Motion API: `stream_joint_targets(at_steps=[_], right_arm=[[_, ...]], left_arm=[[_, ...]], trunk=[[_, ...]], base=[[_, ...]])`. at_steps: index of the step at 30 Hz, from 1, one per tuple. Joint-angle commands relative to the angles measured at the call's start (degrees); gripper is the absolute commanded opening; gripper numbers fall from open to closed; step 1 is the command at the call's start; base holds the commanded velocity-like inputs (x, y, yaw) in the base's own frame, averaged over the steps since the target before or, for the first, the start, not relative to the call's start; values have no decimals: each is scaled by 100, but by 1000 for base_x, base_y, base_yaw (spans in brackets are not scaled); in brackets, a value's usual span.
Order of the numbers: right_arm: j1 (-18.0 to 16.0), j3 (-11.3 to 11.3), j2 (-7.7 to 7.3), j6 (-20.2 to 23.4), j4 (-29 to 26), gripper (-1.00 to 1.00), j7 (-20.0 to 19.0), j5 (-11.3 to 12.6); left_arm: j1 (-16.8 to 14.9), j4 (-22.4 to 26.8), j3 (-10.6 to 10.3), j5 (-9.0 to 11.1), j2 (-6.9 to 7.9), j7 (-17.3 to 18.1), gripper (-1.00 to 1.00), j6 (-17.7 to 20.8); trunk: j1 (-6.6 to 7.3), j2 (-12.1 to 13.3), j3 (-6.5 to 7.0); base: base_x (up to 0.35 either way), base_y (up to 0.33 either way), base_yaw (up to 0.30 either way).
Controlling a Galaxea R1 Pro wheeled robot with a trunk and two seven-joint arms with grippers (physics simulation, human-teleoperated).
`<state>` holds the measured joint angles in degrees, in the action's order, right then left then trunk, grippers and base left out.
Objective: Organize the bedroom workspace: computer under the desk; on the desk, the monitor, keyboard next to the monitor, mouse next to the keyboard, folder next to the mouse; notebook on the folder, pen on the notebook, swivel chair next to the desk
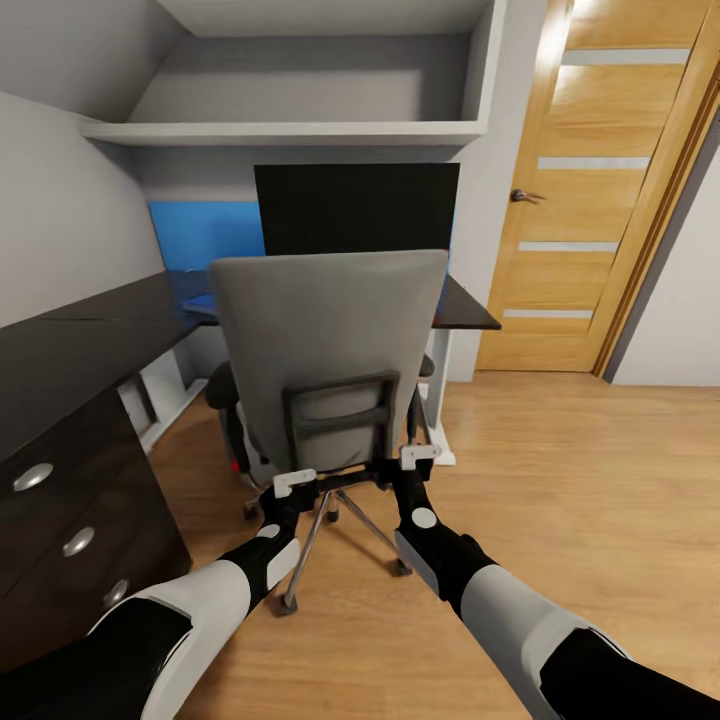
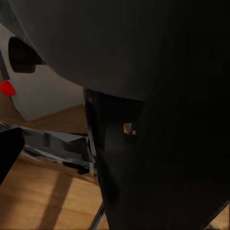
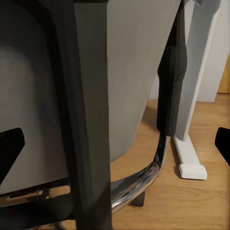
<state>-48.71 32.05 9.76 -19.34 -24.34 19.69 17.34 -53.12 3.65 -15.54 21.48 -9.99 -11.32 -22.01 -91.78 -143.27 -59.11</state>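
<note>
Left arm: reaches forward from about 7 o'clock in the head view, forearm angled up toward the chair's back; the left gripper (image 1: 287,487) sits at the lower left edge of the black back frame.
Left gripper state: I cannot tell whether it is spread or pressed together; its wrist view is crowded by dark chair parts, with one dark fingertip (image 2: 8,151) at the edge.
Right arm: comes in from about 5 o'clock, roughly mirroring the left; the right gripper (image 1: 416,458) is at the lower right edge of the same frame.
Right gripper state: spread, judging by the two dark fingertips (image 3: 9,148) standing far apart in its wrist view with the frame upright between them; contact cannot be confirmed.
Swivel chair (image 1: 330,350): straight ahead at 12 o'clock, back toward the robot, seat tucked close against the surface, chrome base (image 1: 330,520) on the wooden floor.
Computer (image 2: 45,93): a pale case with a red spot shows beneath the chair's seat, apparently under the surface.
Surface (image 1: 80,340): glossy black L-shaped top running from 9 o'clock round behind the chair; drawer unit (image 1: 70,500) near left.
Monitor (image 1: 355,205): upright on the surface behind the chair.
Folder (image 1: 200,300): a blue patch lies on the surface at about 11 o'clock, though it may partly be a reflection of the blue wall panel behind it.
Hidden: keyboard, mouse, notebook and pen.
Progress: seemingly late, the chair placement being the step in hand.
</note>
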Motion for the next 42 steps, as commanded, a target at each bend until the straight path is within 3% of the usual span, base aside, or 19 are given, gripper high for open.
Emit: stream_joint_targets(at_steps=[1, 8, 36, 42], right_arm=[[-7, 50, -3, -26, 12, 100, 35, 52], [-5, 56, 0, -78, 49, 100, 35, 51], [-5, 43, -17, -239, 97, 100, 27, 49], [-5, -4, -26, -497, 630, 100, 33, 81]], left_arm=[[-5, -4, -28, 32, -1, -32, 100, -18], [-6, -4, -28, 32, -1, -28, 100, -14], [-6, -12, -15, 47, -1, -28, 100, 28], [-6, -227, 4, 60, 33, -25, 100, 38]], trunk=[[0, -2, -5], [0, -2, -5], [0, -2, -5], [0, -2, -5]], base=[[78, -108, 0], [-126, -16, 0], [-331, 0, 0], [-332, 0, 0]])
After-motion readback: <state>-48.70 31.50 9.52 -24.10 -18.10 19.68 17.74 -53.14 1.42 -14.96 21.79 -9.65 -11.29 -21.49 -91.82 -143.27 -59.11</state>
